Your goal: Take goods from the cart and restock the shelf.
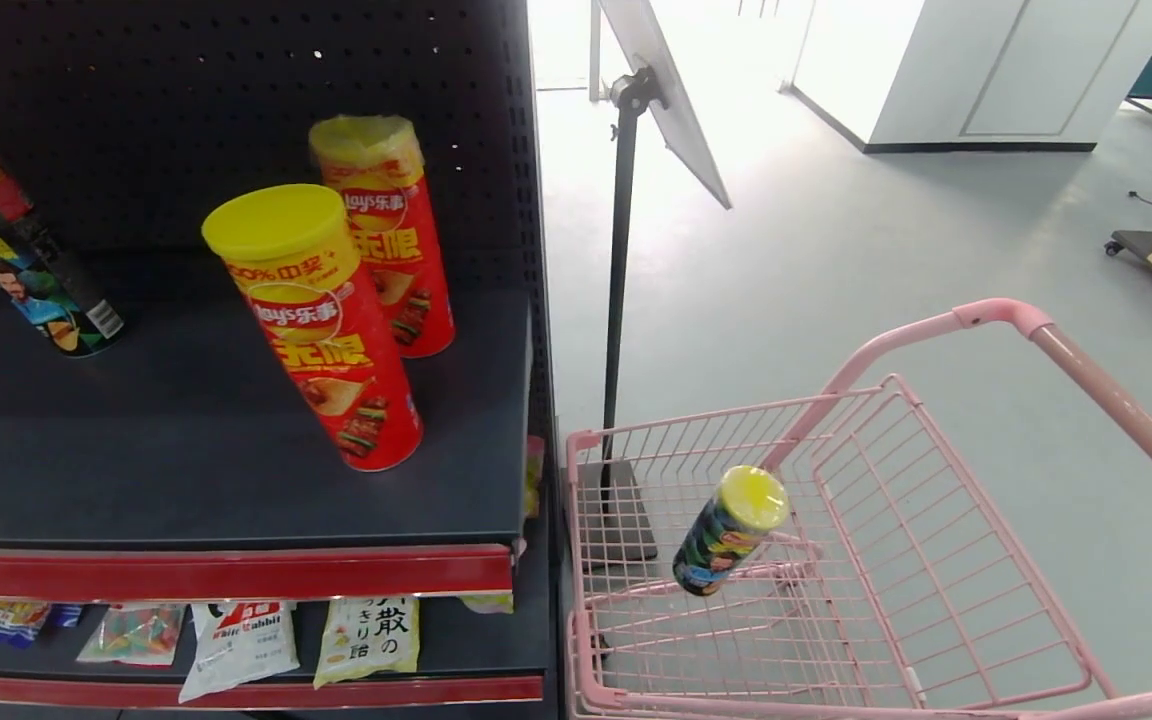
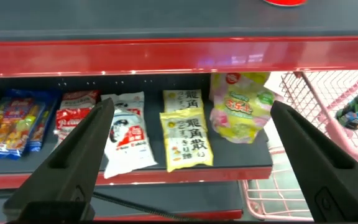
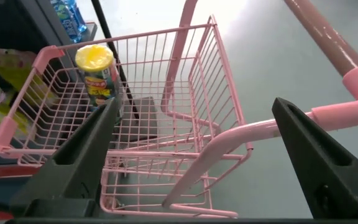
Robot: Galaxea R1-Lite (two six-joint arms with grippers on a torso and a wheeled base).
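One yellow-lidded can (image 1: 731, 530) leans tilted inside the pink cart (image 1: 696, 415). On the top shelf (image 1: 186, 440) stand three cans: a front red can (image 1: 321, 330), a rear red can (image 1: 386, 240), and a dark can (image 1: 21, 250) at the far left. The left gripper (image 2: 192, 104) and right gripper (image 3: 197, 102) each have their fingers apart, holding nothing.

Pink cart (image 1: 996, 320): one; red cans (image 1: 321, 330): two, both shelved; dark cans (image 1: 731, 530): two, one shelved, one in the cart; snack packets (image 2: 188, 143) on the lower tier: about nine visible.
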